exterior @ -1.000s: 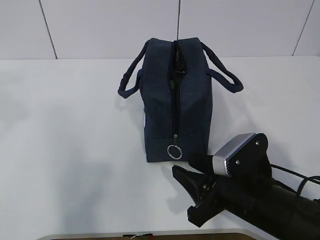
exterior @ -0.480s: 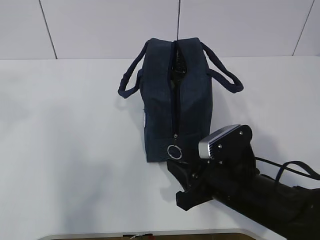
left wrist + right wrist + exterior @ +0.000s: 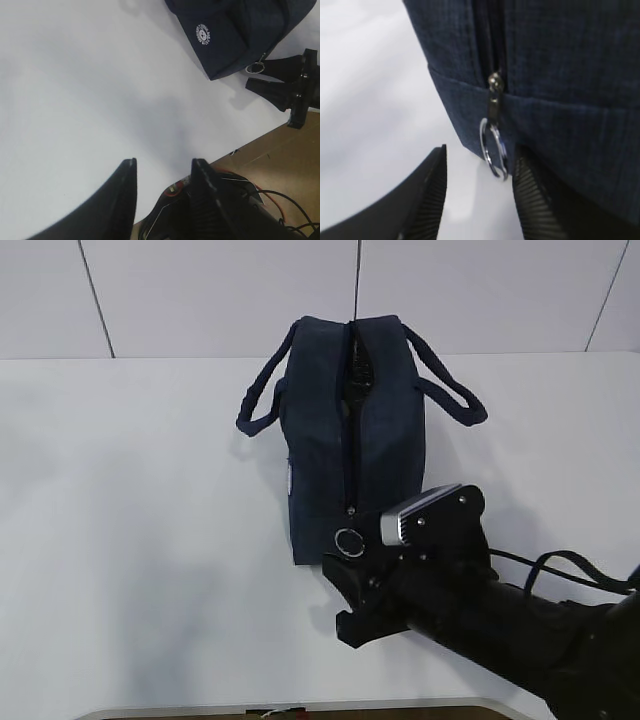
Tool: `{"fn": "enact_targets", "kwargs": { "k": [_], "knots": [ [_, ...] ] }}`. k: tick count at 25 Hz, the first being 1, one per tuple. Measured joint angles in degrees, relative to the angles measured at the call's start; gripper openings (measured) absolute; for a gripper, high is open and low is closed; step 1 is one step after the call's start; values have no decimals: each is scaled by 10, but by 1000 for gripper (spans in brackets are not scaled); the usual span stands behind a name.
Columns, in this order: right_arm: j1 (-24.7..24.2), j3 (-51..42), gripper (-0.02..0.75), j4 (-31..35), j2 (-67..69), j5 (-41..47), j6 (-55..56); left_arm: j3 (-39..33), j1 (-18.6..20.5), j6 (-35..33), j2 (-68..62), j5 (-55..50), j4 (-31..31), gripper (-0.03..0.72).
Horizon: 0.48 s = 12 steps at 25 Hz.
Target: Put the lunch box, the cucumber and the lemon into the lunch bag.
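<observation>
Leftmost, the left gripper [image 3: 160,172] hangs over bare white table [image 3: 130,540] near the table's near edge, its two dark fingers parted with nothing between them; it does not show in the exterior view. Toward the middle stands the lunch bag [image 3: 385,455], dark navy, upright on the table, its narrow zippered end facing the near side. A round white logo [image 3: 203,33] sits on its left side. Padded loop handles [image 3: 262,390] stick out to left and right. The zipper runs down the near end to a silver ring pull [image 3: 350,542] low on the bag. Just right of and near that ring, the right gripper [image 3: 479,187] has its ribbed fingers spread, one on each side of the ring, not clamped on it. The lunch box, cucumber and lemon are not visible in any view.
</observation>
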State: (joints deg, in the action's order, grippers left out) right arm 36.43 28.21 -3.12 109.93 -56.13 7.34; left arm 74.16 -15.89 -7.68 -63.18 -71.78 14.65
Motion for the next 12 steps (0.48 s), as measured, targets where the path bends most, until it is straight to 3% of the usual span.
{"fn": "enact_targets", "kwargs": {
  "k": [12],
  "knots": [
    [0,16,353,-18,25,-20,13,0,0,0,0,0,1,257]
  ]
}}
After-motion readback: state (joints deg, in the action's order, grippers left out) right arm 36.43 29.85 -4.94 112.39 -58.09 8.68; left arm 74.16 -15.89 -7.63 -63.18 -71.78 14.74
